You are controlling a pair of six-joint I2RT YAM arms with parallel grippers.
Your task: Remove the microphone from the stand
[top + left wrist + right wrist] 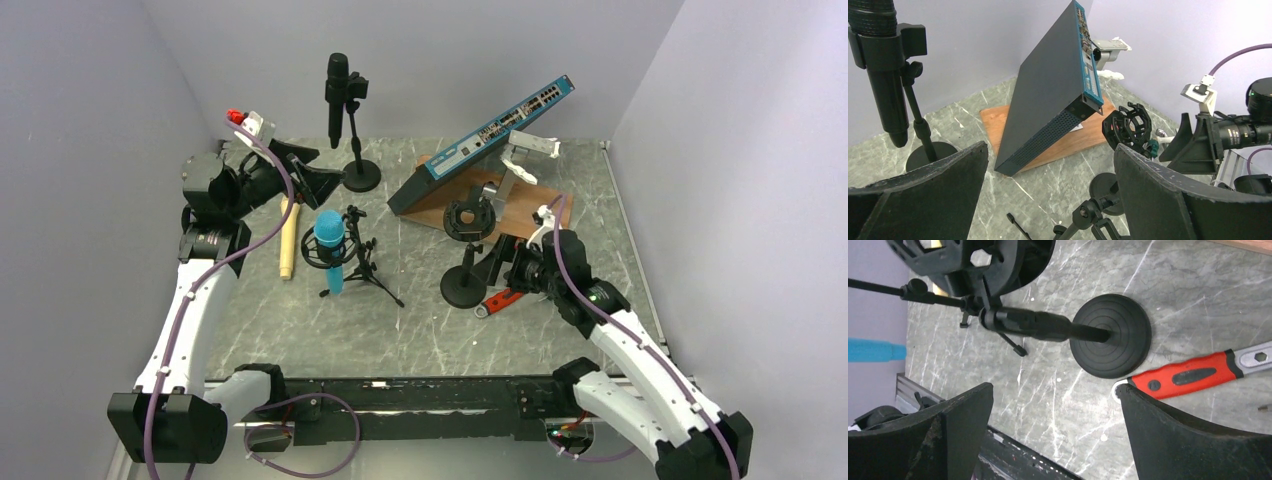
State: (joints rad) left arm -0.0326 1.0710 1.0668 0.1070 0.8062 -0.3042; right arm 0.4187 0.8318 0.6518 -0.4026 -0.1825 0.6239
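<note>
Nearest the bases, we note dark marbled table; left jaws and right jaws both spread wide, empty. Mid-table left, blue microphone sits in its tripod stand. Farther back, black microphone clipped upright on round-base stand. Pale lavender walls close round.

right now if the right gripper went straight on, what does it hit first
Likely the round stand base, centred ahead of the open right gripper; the red-handled wrench lies just off to one side. Depth is unclear.
</note>
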